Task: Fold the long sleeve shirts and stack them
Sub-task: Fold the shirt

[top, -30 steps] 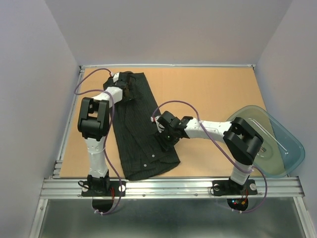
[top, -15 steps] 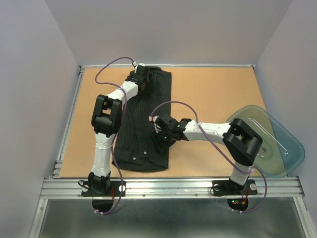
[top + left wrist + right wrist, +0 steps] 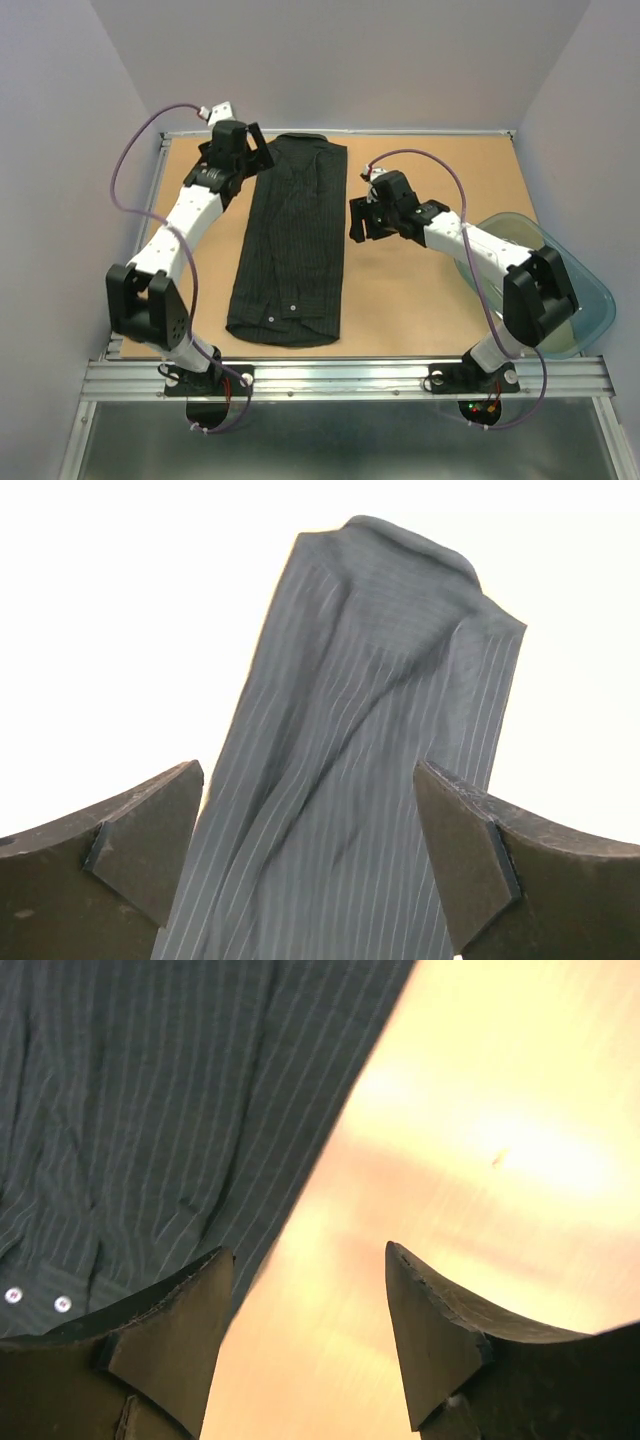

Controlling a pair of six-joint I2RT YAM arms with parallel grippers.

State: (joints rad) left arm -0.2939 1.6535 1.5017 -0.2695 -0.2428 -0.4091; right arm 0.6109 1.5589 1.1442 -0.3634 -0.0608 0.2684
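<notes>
Shirt (image 3: 290, 250) lies flat | left hand (image 3: 254, 150) spread, empty | right hand (image 3: 360, 224) spread, empty

One shirt (image 3: 290, 250), one clear tub (image 3: 592, 292), one table (image 3: 400, 300), and two hands: left hand (image 3: 262, 148), right hand (image 3: 365, 226).

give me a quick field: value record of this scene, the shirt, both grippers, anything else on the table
garment: one black pinstriped shirt, folded into a long narrow strip, flat on the table
left gripper: open, empty, hovering by the shirt's far left corner
right gripper: open, empty, over bare table beside the shirt's right edge
other: clear plastic tub at the table's right edge
</notes>
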